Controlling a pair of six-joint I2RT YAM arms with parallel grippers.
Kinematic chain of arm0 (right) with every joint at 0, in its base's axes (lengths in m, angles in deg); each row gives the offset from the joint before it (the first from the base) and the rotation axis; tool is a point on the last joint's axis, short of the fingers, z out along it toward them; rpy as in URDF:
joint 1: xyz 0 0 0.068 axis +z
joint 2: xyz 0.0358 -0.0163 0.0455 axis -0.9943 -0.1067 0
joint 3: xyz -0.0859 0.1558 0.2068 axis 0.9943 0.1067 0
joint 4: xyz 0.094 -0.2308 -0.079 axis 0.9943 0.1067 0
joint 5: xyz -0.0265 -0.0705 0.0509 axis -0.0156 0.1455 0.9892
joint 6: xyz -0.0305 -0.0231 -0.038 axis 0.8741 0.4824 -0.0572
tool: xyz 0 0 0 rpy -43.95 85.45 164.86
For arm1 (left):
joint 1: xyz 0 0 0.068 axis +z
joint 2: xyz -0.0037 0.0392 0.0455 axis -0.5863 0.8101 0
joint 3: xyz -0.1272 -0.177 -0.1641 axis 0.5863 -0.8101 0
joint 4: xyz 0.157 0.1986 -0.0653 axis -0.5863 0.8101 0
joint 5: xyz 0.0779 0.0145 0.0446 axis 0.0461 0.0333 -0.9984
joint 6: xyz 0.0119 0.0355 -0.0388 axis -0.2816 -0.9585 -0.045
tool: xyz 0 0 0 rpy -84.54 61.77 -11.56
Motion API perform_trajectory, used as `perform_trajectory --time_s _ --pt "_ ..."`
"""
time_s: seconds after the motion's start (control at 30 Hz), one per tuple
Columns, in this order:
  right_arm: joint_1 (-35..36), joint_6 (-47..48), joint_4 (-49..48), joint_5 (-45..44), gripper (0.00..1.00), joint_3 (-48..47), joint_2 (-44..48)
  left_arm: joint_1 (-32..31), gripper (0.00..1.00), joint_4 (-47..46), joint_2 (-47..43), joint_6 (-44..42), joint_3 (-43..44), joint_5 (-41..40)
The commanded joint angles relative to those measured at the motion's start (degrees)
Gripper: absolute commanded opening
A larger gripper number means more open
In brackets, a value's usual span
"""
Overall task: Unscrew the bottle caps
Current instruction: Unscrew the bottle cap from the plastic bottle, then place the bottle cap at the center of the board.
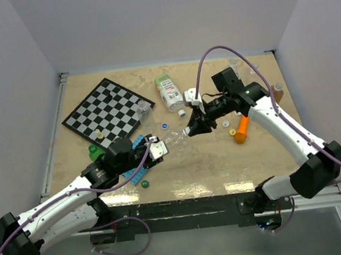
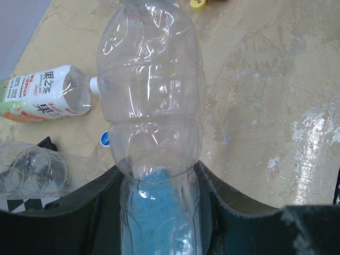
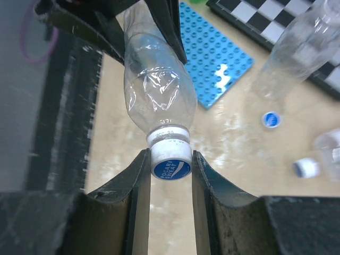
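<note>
— Dark fingers [image 3: 135, 180] of the right claw [image 3: 170, 159] are filling the bottom of the right wrist view. What are they doing?

— They are pressing in on a blue-and-white cap [image 3: 170, 167] from both sides, so the right claw is clenched on it. That cap is sitting on the neck of a clear bottle [image 3: 158, 90], just below the centre of the frame.

— And what is holding the other end?

— The left claw [image 2: 159, 186] is grasping the clear bottle near its base. In the left wrist view its two dark fingers are hugging the bottle at bottom centre, and the bottle's body is running up to the top edge.

— Where is all this sitting in the overhead view?

— Near the middle of the bench [image 1: 224, 164]. The bottle is stretching between the two claws, with the left claw at its lower left and the right claw at its upper right.

— What is lying around them?

— A loose blue cap [image 1: 165, 126] is lying just above the bottle, apart from it. A labelled bottle [image 1: 168, 92] is lying on its side at upper centre. A chessboard [image 1: 104, 110] is occupying the upper left, and a blue studded plate [image 3: 212, 58] is lying flat beside the left claw. An orange carrot toy [image 1: 241, 130] is resting to the right of the right claw, and a green cap [image 1: 144, 183] is sitting near the bench's lower edge.
</note>
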Motion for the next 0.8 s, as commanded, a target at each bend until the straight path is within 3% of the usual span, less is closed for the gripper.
perform_trajectory --time_s 0.0,0.17,0.2,0.4,0.77 --pt "1.3 28.7 0.7 -6.4 0.0 2.2 8.6 0.1 0.01 -3.0 -0.6 0.8 0.3 0.3" --pt "1.3 67.3 2.1 -7.9 0.0 11.0 17.8 0.1 0.01 -2.9 -0.5 0.7 0.3 0.3" --pt "1.3 68.1 3.2 -6.9 0.0 10.3 17.0 0.1 0.01 -2.9 -0.5 0.7 0.4 0.3" --pt "1.3 62.5 0.1 -2.9 0.0 10.7 17.4 0.1 0.01 -2.9 -0.7 0.8 0.3 0.2" --pt "-0.2 30.8 -13.6 -4.5 0.0 15.6 22.7 0.1 0.01 -2.8 -1.4 0.8 0.4 0.0"
